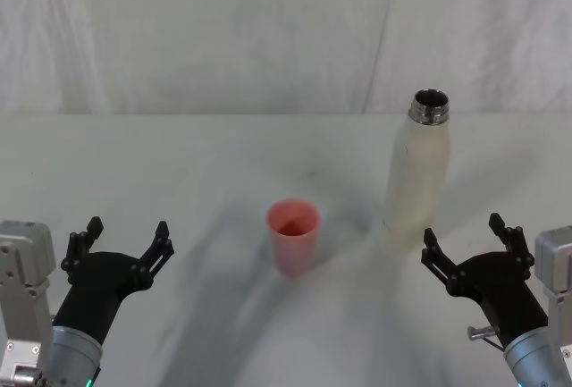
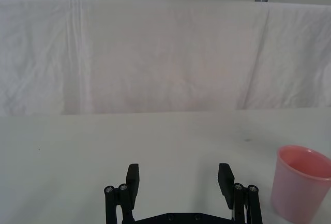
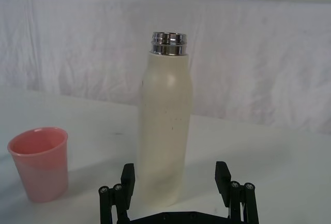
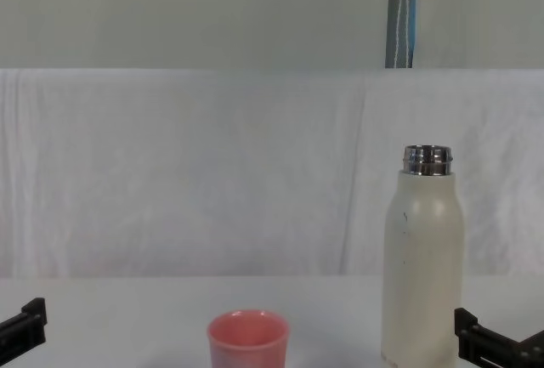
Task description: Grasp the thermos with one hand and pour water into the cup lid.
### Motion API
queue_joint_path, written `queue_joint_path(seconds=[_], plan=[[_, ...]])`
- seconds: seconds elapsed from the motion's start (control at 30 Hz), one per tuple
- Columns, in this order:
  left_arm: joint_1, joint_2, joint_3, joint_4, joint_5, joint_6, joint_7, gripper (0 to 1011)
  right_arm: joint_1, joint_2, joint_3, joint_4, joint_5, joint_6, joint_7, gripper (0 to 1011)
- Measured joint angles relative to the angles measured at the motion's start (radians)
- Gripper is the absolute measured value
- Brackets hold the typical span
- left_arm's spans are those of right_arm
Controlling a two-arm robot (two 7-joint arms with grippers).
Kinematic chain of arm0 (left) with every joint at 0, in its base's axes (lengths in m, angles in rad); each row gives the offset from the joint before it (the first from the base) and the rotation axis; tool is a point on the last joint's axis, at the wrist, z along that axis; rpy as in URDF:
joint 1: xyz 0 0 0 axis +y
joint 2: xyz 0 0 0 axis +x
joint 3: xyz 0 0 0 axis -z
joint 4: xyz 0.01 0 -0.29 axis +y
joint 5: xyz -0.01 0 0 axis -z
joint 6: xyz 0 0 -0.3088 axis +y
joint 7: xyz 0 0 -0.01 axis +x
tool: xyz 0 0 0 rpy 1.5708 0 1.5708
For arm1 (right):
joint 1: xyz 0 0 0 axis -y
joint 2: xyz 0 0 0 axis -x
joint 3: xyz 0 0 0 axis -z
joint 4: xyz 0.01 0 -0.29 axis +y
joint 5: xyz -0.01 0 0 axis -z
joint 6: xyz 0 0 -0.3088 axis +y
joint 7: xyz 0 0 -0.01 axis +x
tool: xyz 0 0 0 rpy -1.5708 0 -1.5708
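Observation:
The cream-white thermos (image 1: 416, 172) stands upright at the right of the table, its steel neck uncapped (image 3: 168, 43) (image 4: 422, 257). To its left, near the table's middle, the pink cup lid (image 1: 292, 234) sits upright (image 3: 40, 163) (image 2: 301, 182) (image 4: 247, 340). My right gripper (image 1: 467, 238) is open, just in front of the thermos and slightly to its right, apart from it; its fingers (image 3: 222, 175) flank the bottle's base in the right wrist view. My left gripper (image 1: 125, 238) is open at the near left, well left of the cup lid, with nothing between its fingers (image 2: 132, 176).
The table (image 1: 179, 164) is covered in white cloth, and a white cloth backdrop (image 4: 212, 172) hangs behind it. A grey-blue pole (image 4: 401, 13) rises behind the backdrop.

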Motion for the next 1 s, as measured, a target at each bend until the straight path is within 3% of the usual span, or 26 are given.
queue_joint_path(seconds=[0.73, 1.0], plan=[[0.000, 0.000, 0.000, 0.000, 0.000, 0.000, 0.000, 1001, 0.000, 0.000, 0.000, 0.000, 0.000, 0.000, 0.000, 1001], [0.000, 0.000, 0.000, 0.000, 0.000, 0.000, 0.000, 1001, 0.003, -0.025, 0.007, 0.003, -0.004, -0.005, 0.034, 1001]])
